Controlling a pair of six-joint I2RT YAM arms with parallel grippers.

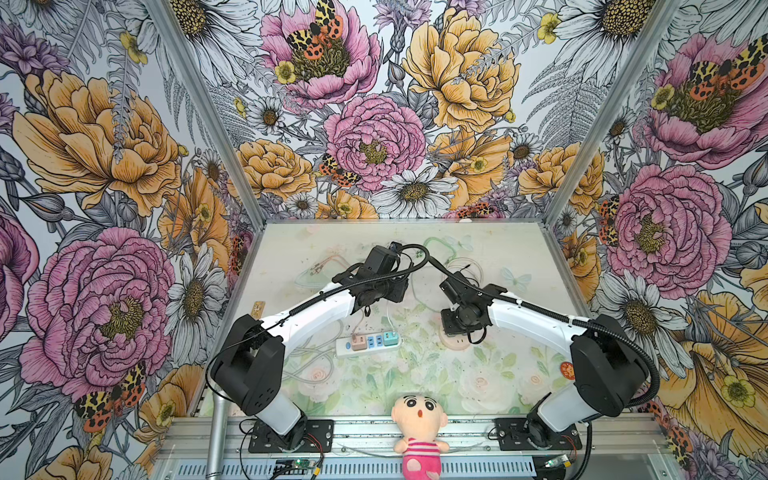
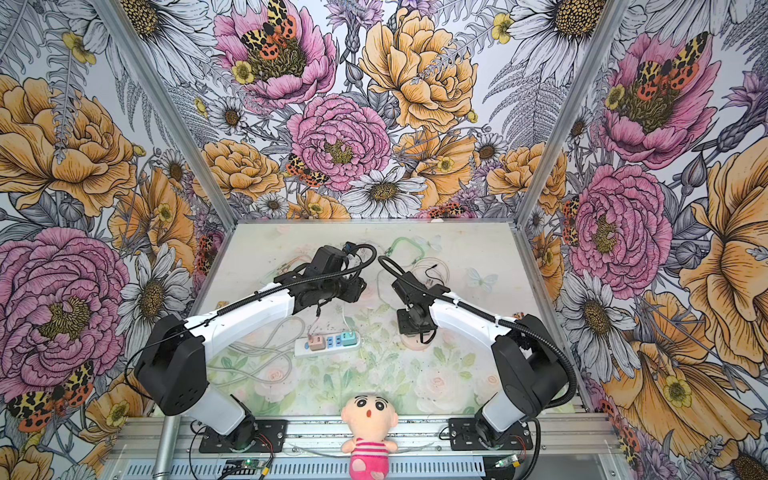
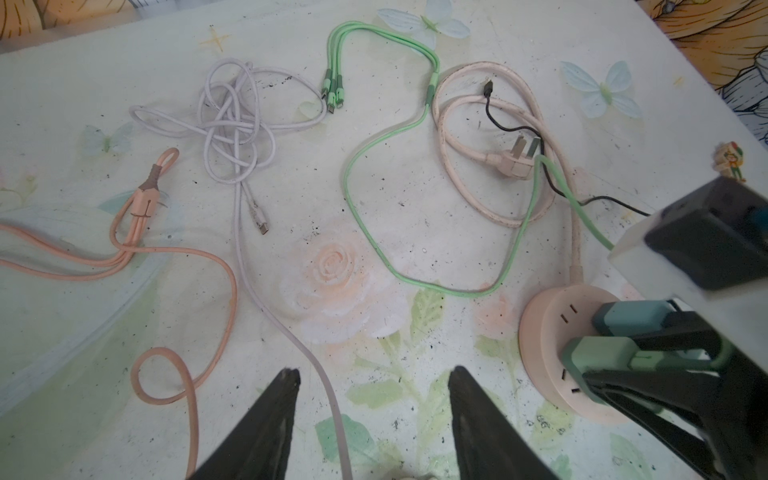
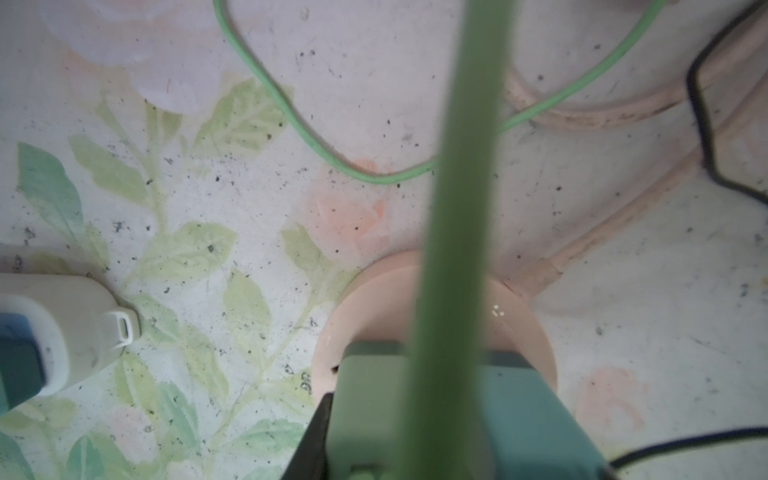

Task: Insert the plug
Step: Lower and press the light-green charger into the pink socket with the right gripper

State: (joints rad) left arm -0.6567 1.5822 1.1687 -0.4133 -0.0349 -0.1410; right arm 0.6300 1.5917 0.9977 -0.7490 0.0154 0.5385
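Right jaws clamp the green plug (image 3: 598,353) by its sides, pink socket hub (image 3: 544,332) directly under them; left jaws open, empty. Plug looks light, rigid, slick plastic: hold the body, never its soft cable (image 4: 457,166).

Table (image 1: 498,374) centre: power strip (image 1: 349,347), lying crosswise.
Right of the strip: round socket (image 3: 544,332), near it but apart.
On the socket: plug (image 3: 598,353), at its top face.
Behind both, toward the far edge: cables (image 3: 232,124), spread side by side.
Near edge, middle: doll (image 1: 419,415), just off the table.
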